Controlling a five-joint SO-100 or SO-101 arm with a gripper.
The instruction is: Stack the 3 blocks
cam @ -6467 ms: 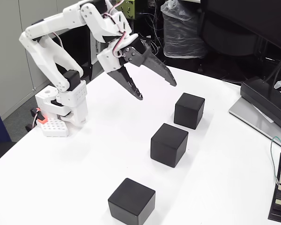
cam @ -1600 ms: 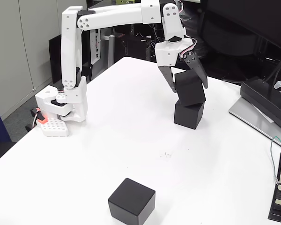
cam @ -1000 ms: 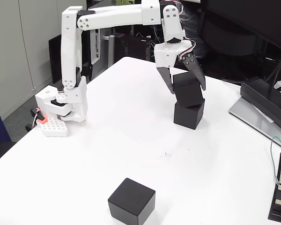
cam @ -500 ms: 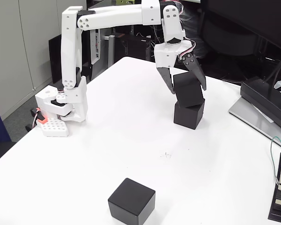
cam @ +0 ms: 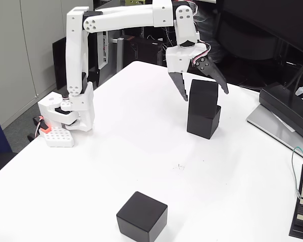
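Two of the black blocks sit one on top of the other at the far side of the white bench [cam: 116, 166]. I see the top block [cam: 203, 97] resting on the bottom block [cam: 203, 124], and it looks upright, set a little toward the left of the one below. The third block [cam: 142, 217] sits alone near the front edge of the bench, well apart from the stack.

My white arm [cam: 116, 17] reaches out from its base [cam: 70, 113] on the left side of the bench and bends down over the stack. The gripper [cam: 206, 96] hangs right at the top block. Its two black pointed jaws are spread apart, one on each side of the top block. The left jaw points down just beside the block's left face. The right jaw sticks out past the block's upper right corner. From here the jaws look open and loose around the block, not squeezing it.

At the right edge of the bench I see a grey laptop [cam: 280, 126] with a dark thing on it. Behind the bench there is a dark, messy room with a plastic bag [cam: 194, 30].
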